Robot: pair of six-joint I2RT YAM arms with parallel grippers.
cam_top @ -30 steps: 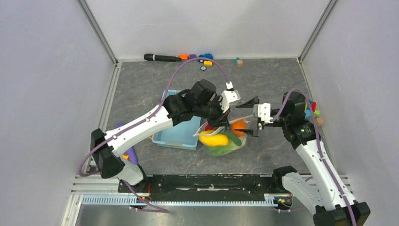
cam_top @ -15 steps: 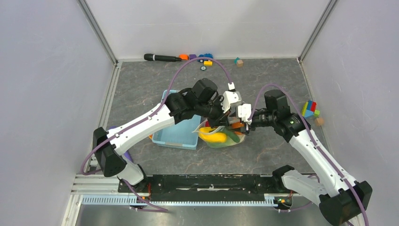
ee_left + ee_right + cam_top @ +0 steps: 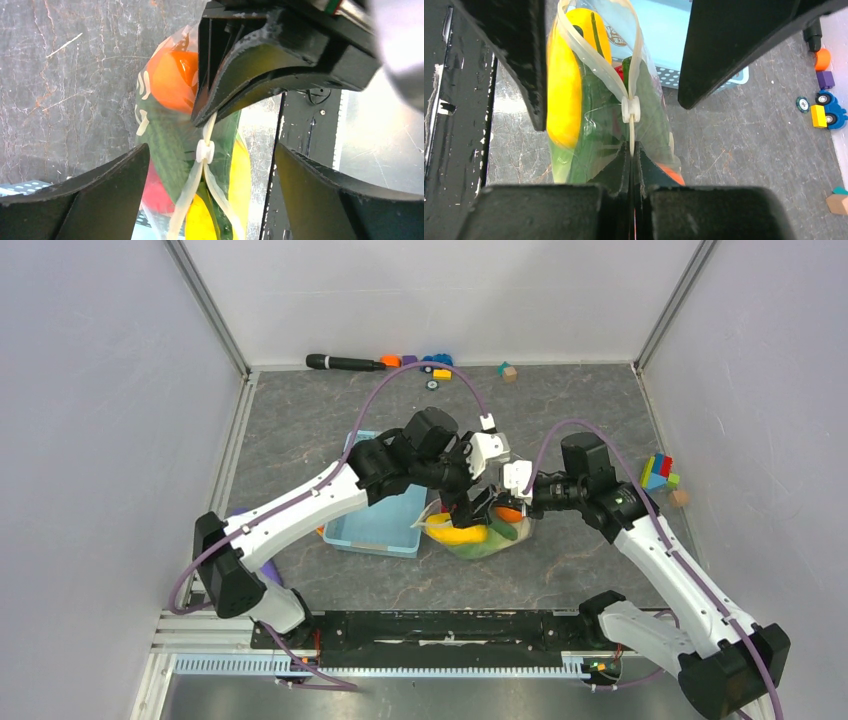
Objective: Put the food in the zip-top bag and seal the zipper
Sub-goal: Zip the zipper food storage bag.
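Grey marbled tabletop (image 3: 560, 400) enclosed by plain white walls (image 3: 440, 290)

You have the zip-top bag (image 3: 480, 538) just right of the basket (image 3: 378, 505), perhaps touching it. The food (image 3: 458, 534) sits inside the bag. The right gripper (image 3: 631, 150) pinches the zipper (image 3: 631, 131) from the right; the left gripper (image 3: 210, 150) straddles it, fingers (image 3: 100, 200) spread either side. A toy car (image 3: 436, 363) lies behind, at the back wall.
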